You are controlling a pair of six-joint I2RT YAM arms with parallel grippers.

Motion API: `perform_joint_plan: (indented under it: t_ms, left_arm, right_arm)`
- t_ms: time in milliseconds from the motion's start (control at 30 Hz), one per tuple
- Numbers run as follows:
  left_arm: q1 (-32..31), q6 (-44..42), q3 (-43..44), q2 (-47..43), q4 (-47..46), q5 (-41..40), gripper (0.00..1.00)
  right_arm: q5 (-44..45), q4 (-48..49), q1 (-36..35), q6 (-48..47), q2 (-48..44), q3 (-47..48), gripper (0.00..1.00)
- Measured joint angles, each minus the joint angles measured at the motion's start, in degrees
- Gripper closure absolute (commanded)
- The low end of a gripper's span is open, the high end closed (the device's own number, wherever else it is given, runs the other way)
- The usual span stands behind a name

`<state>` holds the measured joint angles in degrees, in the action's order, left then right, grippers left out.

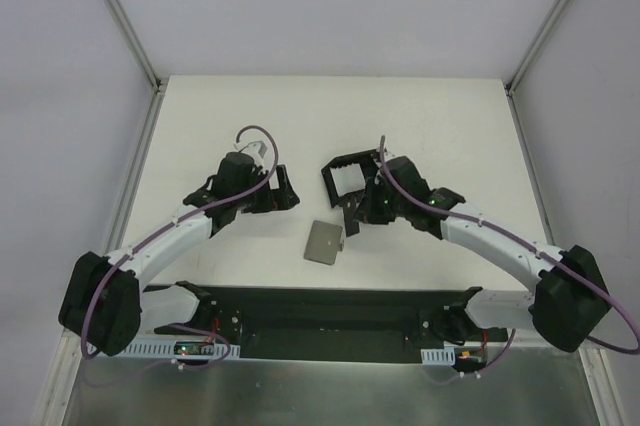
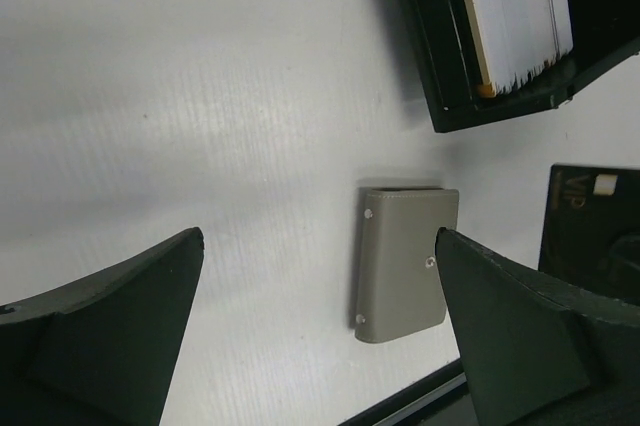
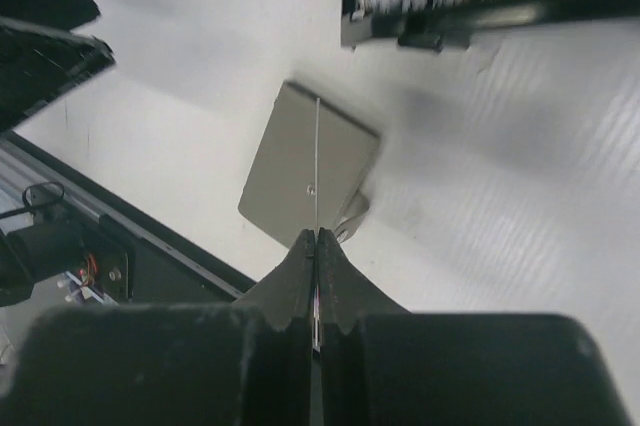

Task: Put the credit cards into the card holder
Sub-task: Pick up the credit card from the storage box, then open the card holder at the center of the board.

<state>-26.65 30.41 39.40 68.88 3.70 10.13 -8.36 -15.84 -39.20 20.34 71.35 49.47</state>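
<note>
On the table (image 1: pixel 430 116), right of centre: black holder (image 1: pixel 345 178), open-topped, thin-walled. Inside it, standing on edge: a white block (image 2: pixel 515 11) of ribbed leaves, tan along one side in the left wrist view. Fills much of the holder. Just nearer the arms, flat and closed: grey wallet (image 1: pixel 325 242), apart from the holder.

Pinched tight in the right claw (image 3: pixel 317 236): one thin card (image 3: pixel 317 146), its black face, marked VIP, seen in the left wrist view. Held upright between holder and wallet in the top view, just beside the holder's near wall, not in any slot.

Spread wide: left claw (image 2: pixel 318 238), gripping nothing, low over the table left of wallet and holder.
</note>
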Motion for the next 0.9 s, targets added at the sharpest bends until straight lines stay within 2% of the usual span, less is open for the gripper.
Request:
perform_joint_plan:
  t_ms: [100,267,500,800,900]
  left_arm:
    - [0.0,-0.5,-2.0,-3.6,0.5,-1.9,0.01]
    - [0.8,-0.8,-2.8,-7.0,1.6,-2.5,0.01]
    - [1.9,-0.8,-2.8,-4.6,1.9,2.0,0.01]
    - [1.0,-1.5,-4.7,-3.2,3.0,4.4,0.16]
    - [-0.1,-1.5,-4.7,-2.5,3.0,4.6,0.26]
  right_arm:
    - [1.1,2.6,-4.6,4.9,0.4,-3.7,0.99]
    - [3.9,7.2,-10.4,10.8,4.3,-4.1,1.00]
    - [9.9,7.6,-11.5,15.1,5.6,-5.3,1.00]
    - [13.7,5.8,-11.7,18.1,3.0,-10.1,1.00]
    - [14.1,5.9,-11.8,18.8,3.0,-10.2,1.00]
